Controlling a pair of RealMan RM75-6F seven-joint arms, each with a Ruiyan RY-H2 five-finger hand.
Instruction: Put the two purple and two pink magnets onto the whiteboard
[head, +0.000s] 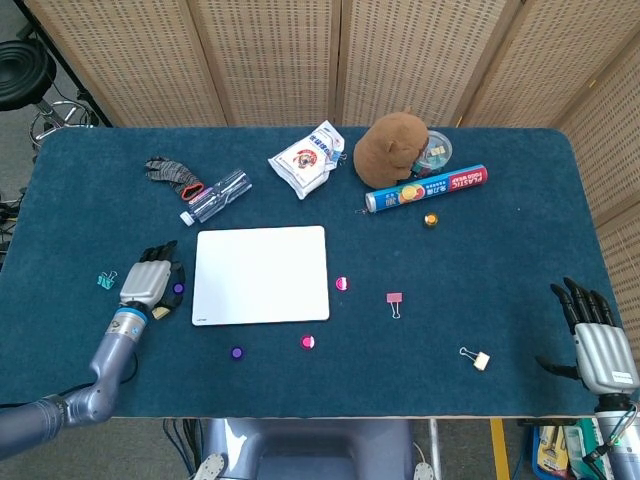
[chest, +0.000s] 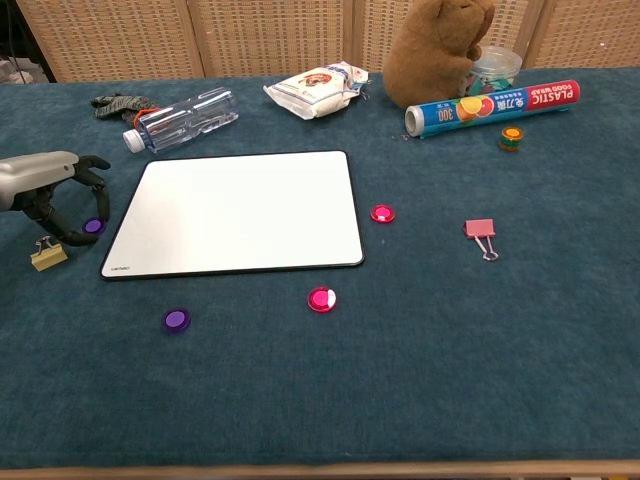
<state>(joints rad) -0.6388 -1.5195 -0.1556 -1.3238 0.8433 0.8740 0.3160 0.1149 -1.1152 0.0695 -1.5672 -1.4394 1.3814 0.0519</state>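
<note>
Over a purple magnet (chest: 93, 226), left hand (chest: 45, 186), fingers arched.

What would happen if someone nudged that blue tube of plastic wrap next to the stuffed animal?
The plastic wrap tube lies on its side, so a sideways push would probably roll it. The plush bear behind it might stop it rolling that way. It looks rigid, likely keeping its shape when gripped.
</note>
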